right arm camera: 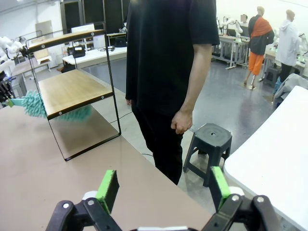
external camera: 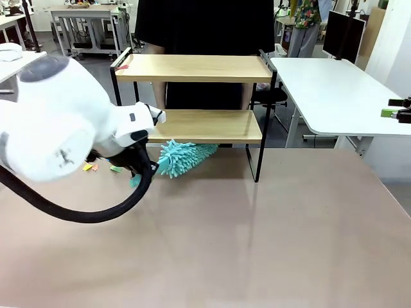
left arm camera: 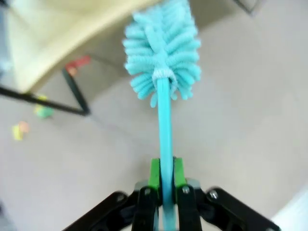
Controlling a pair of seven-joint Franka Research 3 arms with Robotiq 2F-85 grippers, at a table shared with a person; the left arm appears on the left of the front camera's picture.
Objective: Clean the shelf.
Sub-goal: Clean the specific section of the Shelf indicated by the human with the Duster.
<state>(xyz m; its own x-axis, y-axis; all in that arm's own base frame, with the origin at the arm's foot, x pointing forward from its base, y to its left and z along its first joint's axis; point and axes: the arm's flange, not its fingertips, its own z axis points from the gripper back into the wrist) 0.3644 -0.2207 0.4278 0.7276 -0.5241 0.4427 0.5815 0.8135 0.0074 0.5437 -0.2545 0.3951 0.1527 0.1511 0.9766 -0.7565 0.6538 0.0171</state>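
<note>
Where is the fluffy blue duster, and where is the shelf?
duster (left arm camera: 161, 45), left wrist view, on its fluffy head.
shelf (external camera: 192, 67), front view, on its top wooden board.

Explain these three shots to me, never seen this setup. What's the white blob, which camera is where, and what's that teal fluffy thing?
The white blob is the robot's left arm, seen close from a fixed front camera looking across the beige table at a person in black standing behind it. The other two pictures come from cameras on each arm's wrist, looking along that gripper's fingers.

The teal thing is a duster. In the left wrist view the left gripper is shut on its handle, green pads on either side. Its fluffy head sits under the lower board of the shelf, a small two-tier wooden rack in a black frame standing on the table.

Small coloured scraps lie on the table by the shelf's left side.

The right gripper is open, holding nothing, facing the person and a dark stool.
</note>
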